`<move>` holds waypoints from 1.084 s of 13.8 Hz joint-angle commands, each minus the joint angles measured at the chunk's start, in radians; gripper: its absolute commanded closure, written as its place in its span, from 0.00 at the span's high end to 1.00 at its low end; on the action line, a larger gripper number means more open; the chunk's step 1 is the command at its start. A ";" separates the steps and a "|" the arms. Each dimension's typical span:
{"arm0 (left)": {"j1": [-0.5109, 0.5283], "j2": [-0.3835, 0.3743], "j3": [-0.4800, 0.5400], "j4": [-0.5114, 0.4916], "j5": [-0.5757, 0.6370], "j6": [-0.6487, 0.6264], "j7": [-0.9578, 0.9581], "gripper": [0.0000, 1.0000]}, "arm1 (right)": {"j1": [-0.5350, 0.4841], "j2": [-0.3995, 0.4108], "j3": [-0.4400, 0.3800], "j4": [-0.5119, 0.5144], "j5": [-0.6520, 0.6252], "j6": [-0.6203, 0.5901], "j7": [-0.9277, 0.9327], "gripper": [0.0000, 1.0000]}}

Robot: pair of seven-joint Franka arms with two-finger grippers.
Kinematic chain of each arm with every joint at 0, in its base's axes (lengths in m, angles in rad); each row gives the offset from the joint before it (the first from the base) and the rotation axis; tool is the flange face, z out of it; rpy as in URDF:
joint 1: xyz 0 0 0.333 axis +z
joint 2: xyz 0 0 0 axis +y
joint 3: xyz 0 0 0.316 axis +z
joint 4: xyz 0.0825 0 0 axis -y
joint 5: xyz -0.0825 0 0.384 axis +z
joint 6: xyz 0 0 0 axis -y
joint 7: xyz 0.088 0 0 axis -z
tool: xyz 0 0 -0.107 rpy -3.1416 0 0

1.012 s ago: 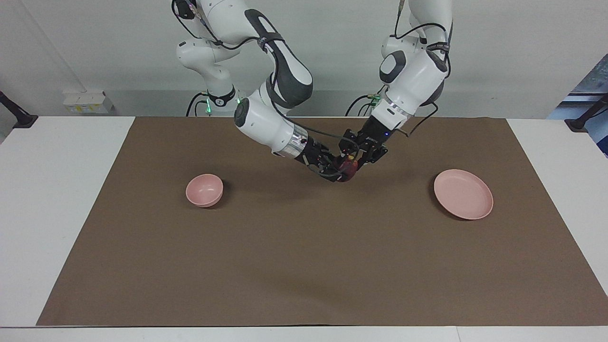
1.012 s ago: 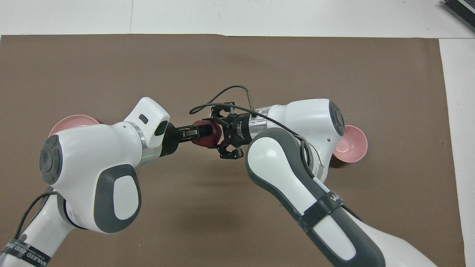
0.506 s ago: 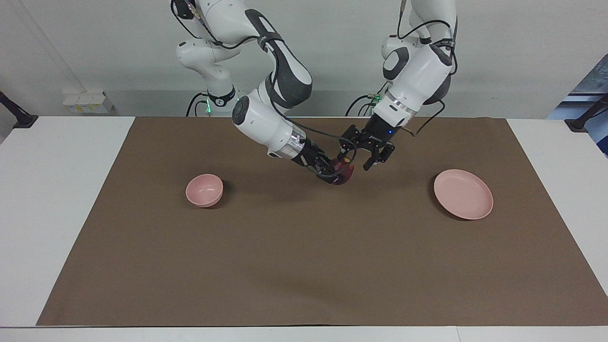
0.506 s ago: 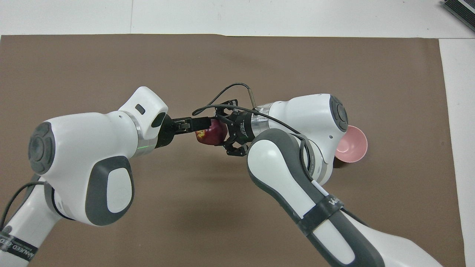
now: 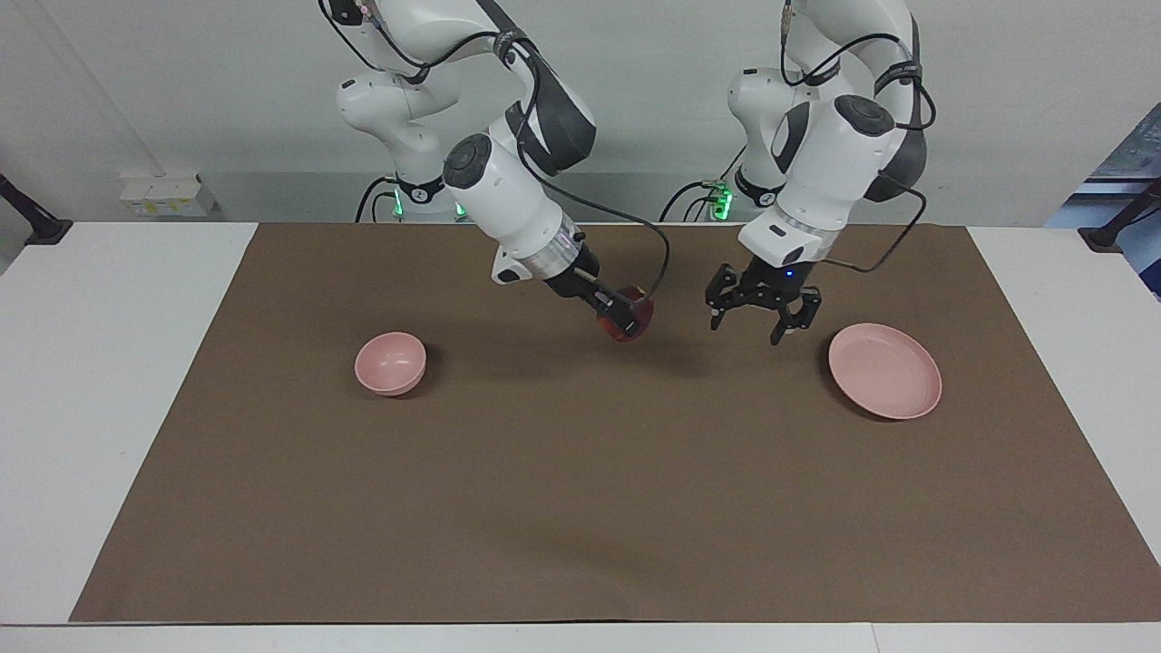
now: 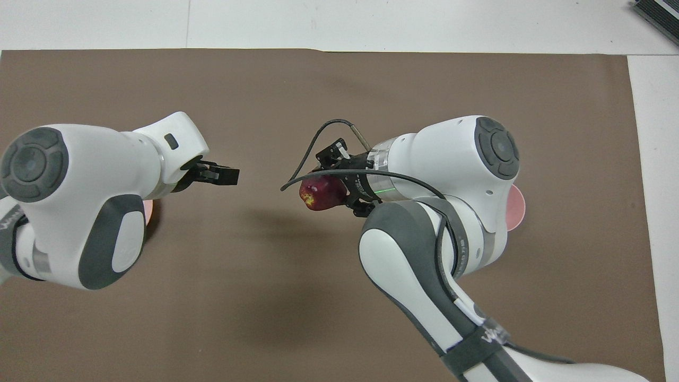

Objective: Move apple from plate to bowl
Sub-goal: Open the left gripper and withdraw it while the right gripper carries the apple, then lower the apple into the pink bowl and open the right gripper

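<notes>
My right gripper (image 5: 628,320) is shut on the dark red apple (image 5: 635,314) and holds it in the air over the middle of the brown mat. The apple's yellowish patch shows in the overhead view (image 6: 320,193), at my right gripper (image 6: 333,183). My left gripper (image 5: 751,325) is open and empty, in the air between the apple and the pale pink plate (image 5: 884,370). The plate is empty; in the overhead view only a sliver of the plate (image 6: 150,211) shows under my left arm. The small pink bowl (image 5: 390,363) stands empty toward the right arm's end, partly hidden by my right arm in the overhead view (image 6: 515,209).
A brown mat (image 5: 580,508) covers most of the white table (image 5: 109,381). A cable (image 6: 313,148) loops off my right wrist above the apple.
My left gripper has let go of the apple, opened and pulled back toward the plate. My right gripper keeps the apple and has moved a little toward the bowl.
</notes>
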 commanded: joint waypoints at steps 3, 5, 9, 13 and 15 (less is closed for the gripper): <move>0.091 0.030 -0.004 0.205 0.152 -0.208 0.127 1.00 | -0.060 -0.041 0.003 0.000 -0.192 -0.132 -0.341 0.00; 0.131 0.025 -0.003 0.317 0.152 -0.337 0.184 1.00 | -0.070 -0.052 0.005 -0.001 -0.327 -0.197 -0.442 0.00; 0.175 0.018 0.006 0.498 0.146 -0.609 0.192 1.00 | -0.096 -0.089 0.005 -0.053 -0.545 -0.254 -0.627 0.00; 0.178 -0.010 0.005 0.542 0.131 -0.767 0.204 1.00 | -0.181 -0.113 0.005 -0.122 -0.607 -0.240 -0.805 0.00; 0.178 -0.067 0.002 0.503 0.120 -0.815 0.201 1.00 | -0.230 -0.142 0.005 -0.199 -0.608 -0.174 -0.825 0.00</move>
